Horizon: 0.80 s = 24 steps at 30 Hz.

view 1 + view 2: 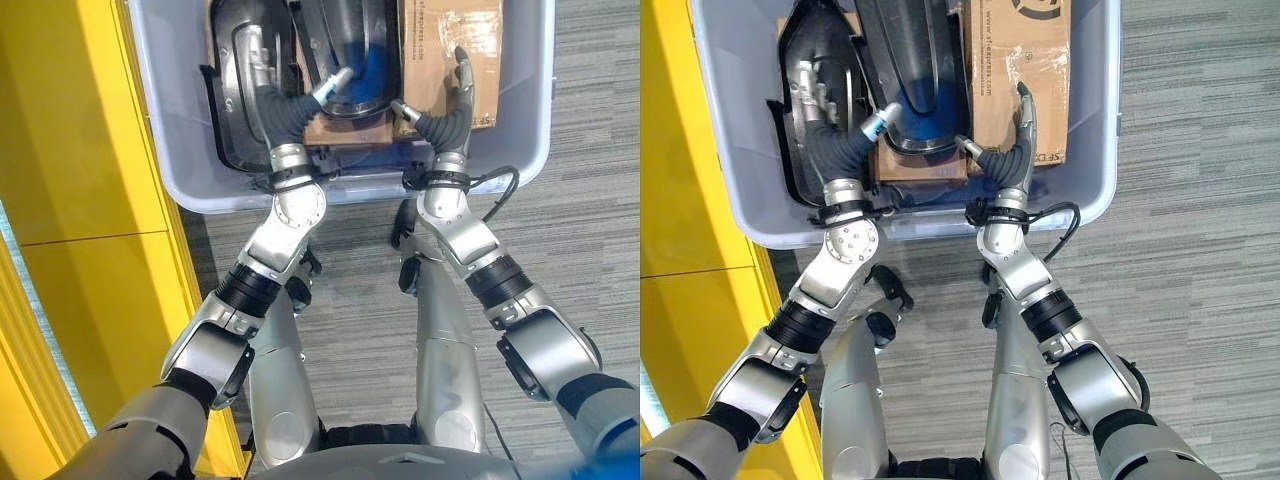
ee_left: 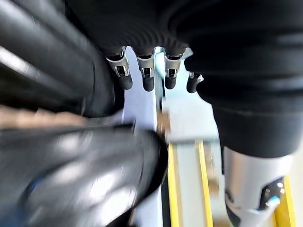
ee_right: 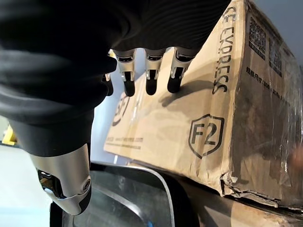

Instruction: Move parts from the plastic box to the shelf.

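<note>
Both hands inside the grey plastic box. Left hand open over black parts. Right hand open, fingers straight against the cardboard box.

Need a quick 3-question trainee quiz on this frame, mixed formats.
1. True or false: both hands reach into the plastic box.
2. The right hand is over: A) a black part, B) the cardboard box, C) the floor.
3. Fill in: the left hand is over a ____ moulded part.

Key: 1 true; 2 B; 3 black.
</note>
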Motion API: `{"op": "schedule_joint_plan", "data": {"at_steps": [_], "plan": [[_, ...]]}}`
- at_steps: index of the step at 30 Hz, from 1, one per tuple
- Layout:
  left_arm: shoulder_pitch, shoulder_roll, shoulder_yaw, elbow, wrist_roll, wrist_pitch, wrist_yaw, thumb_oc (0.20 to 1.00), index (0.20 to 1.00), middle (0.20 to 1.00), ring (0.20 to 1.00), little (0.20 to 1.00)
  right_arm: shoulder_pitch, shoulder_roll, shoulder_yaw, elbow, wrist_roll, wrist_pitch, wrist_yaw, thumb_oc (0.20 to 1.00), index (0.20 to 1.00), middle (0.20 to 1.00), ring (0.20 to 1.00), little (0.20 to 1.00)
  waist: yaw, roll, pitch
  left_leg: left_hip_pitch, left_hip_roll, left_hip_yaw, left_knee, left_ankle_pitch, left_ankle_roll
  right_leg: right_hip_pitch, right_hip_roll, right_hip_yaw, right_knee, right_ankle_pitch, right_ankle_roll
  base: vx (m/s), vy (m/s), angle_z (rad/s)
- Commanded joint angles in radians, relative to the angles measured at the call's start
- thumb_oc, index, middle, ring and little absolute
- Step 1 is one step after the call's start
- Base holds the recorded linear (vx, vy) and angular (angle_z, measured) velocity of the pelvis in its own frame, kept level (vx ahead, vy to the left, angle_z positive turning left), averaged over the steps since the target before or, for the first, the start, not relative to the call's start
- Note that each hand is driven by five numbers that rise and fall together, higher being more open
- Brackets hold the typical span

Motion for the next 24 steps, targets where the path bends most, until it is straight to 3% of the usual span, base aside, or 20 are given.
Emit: {"op": "schedule_joint_plan", "data": {"at_steps": [1, 7, 14, 19, 24], "plan": [[-0.067, 0.004, 0.01, 0.018, 0.03, -0.082, 0.126, 1.0, 1.0, 1.0, 1.0, 1.0, -0.05, 0.032, 0.02, -0.017, -0.002, -0.037, -0.034, 1.0, 1.0, 1.0, 1.0, 1.0, -0.003, 0.0, -0.036, -0.023, 0.007, -0.041, -0.095, 0.051, -0.131, 0.004, -0.054, 0.005, 0.062, -0.113, 0.145, 0.0, -0.073, 0.0], [-0.075, -0.022, 0.04, 0.09, 0.044, -0.126, 0.22, 1.0, 1.0, 1.0, 1.0, 1.0, -0.061, 0.038, 0.025, -0.005, -0.017, -0.037, -0.046, 1.0, 1.0, 1.0, 1.0, 1.0, -0.006, -0.019, -0.036, -0.027, 0.022, -0.039, -0.089, 0.05, -0.143, 0.003, -0.053, 0.0, 0.053, -0.109, 0.146, 0.0, -0.047, 0.0], [-0.087, -0.037, 0.005, 0.158, 0.036, -0.076, 0.008, 1.0, 1.0, 1.0, 1.0, 1.0, -0.079, 0.045, 0.034, 0.009, -0.02, -0.037, -0.044, 1.0, 1.0, 1.0, 1.0, 1.0, -0.018, -0.035, -0.036, -0.03, 0.043, -0.026, -0.077, 0.048, -0.144, 0.004, -0.047, -0.004, 0.043, -0.101, 0.146, 0.0, -0.019, -0.02], [-0.153, -0.027, -0.053, 0.194, 0.027, 0.011, -0.052, 1.0, 1.0, 1.0, 1.0, 1.0, -0.096, 0.022, 0.031, 0.018, 0.001, -0.033, -0.002, 1.0, 1.0, 1.0, 1.0, 1.0, -0.036, -0.037, -0.036, -0.033, 0.048, -0.017, -0.067, 0.049, -0.144, -0.005, -0.038, 0.009, 0.039, -0.092, 0.145, -0.01, 0.016, -0.05], [-0.224, -0.009, -0.123, 0.252, 0.105, 0.073, -0.091, 1.0, 1.0, 1.0, 1.0, 1.0, -0.101, 0.009, 0.041, 0.024, 0.011, -0.026, 0.008, 1.0, 1.0, 1.0, 1.0, 1.0, -0.061, -0.043, -0.036, -0.032, 0.051, 0.0, -0.063, 0.049, -0.149, -0.008, -0.026, 0.02, 0.017, -0.08, 0.146, 0.0, 0.027, -0.1]]}}
